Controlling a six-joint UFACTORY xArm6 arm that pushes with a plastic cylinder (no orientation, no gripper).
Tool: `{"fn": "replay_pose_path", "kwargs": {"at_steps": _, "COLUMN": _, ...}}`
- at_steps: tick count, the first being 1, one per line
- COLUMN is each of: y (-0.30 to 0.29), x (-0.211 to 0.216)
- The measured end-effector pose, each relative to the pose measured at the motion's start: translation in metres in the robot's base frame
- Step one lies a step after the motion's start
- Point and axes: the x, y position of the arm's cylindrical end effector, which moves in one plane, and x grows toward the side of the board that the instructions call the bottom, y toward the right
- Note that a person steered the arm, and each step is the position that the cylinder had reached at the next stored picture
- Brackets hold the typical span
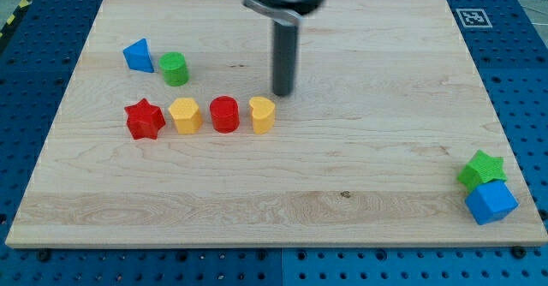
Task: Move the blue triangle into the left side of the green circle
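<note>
The blue triangle lies near the board's upper left. The green circle stands just to its right and slightly lower, a small gap between them. My tip is well to the right of both, just above and right of the yellow heart. It touches no block.
A row runs below the green circle: a red star, a yellow hexagon, a red cylinder and the yellow heart. A green star and a blue cube sit at the board's lower right corner. The wooden board lies on a blue pegboard.
</note>
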Motion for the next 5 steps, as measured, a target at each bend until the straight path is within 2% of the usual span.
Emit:
{"fn": "replay_pose_path", "kwargs": {"at_steps": 2, "y": -0.111, "x": -0.102}}
{"fn": "replay_pose_path", "kwargs": {"at_steps": 3, "y": -0.176, "x": -0.102}}
{"fn": "replay_pose_path", "kwargs": {"at_steps": 4, "y": -0.215, "x": -0.086}}
{"fn": "replay_pose_path", "kwargs": {"at_steps": 5, "y": -0.226, "x": -0.072}}
